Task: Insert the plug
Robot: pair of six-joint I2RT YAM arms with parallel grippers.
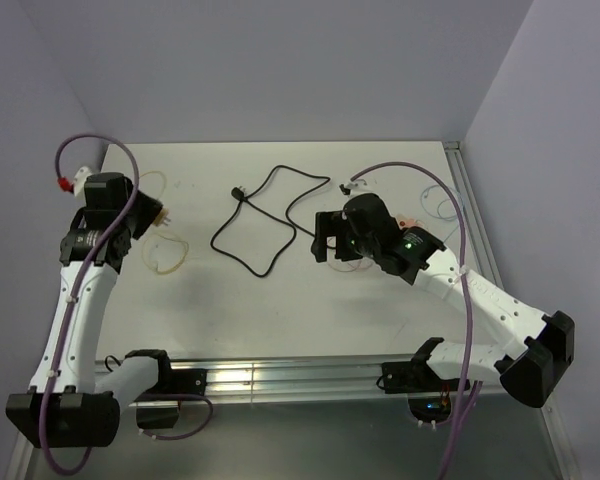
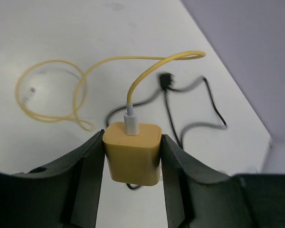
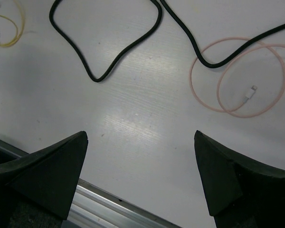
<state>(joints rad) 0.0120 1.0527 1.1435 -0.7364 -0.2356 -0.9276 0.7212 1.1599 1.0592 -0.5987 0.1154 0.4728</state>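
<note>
Partly hidden, the yellow charger (image 2: 132,152) sits clamped in left jaws; right jaws gape wide.

I'm counting four cables: one yellow cable (image 2: 147,58), one black cable (image 3: 96,78), one pink cable (image 3: 190,76), one light blue cable; plus one yellow charger (image 2: 132,152).

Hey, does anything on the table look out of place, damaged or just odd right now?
Nothing stands out. The yellow charger sits square in the left pincer with its yellow cable plugged in. The black cable and pink cable lie loose on the table, unbroken as far as the views show.
</note>
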